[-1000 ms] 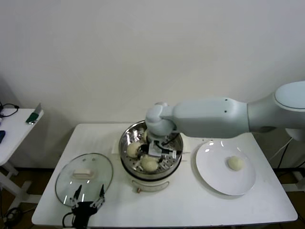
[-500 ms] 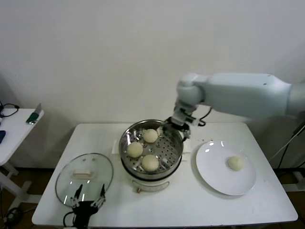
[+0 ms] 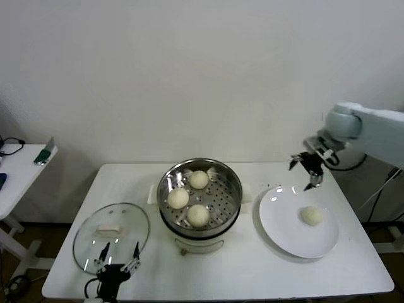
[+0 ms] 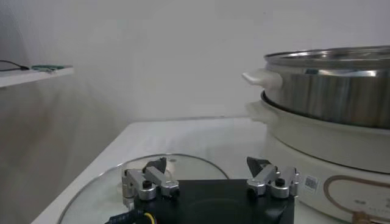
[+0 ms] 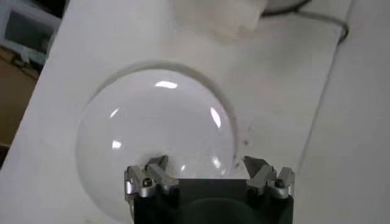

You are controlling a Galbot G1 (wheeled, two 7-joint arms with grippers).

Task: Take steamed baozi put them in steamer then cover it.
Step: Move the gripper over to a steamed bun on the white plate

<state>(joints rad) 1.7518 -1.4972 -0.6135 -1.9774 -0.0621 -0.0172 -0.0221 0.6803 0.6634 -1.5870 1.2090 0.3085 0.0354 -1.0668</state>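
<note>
While three steamed baozi sit in the steamer at centre frame, a fourth lies on the plate at right. The right gripper, spread and empty, hangs above the plate's upper edge. The left gripper, also spread, rests at lower left by the cover.

The head view looks down on the whole tabletop; the left wrist view sits low beside the steamer, the right wrist view above the plate

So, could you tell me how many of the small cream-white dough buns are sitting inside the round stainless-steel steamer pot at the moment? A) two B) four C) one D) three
D: the head view shows three small cream-white dough buns on the perforated tray of the round stainless-steel steamer pot, while the fourth bun lies on the flat white plate beside it.
</note>
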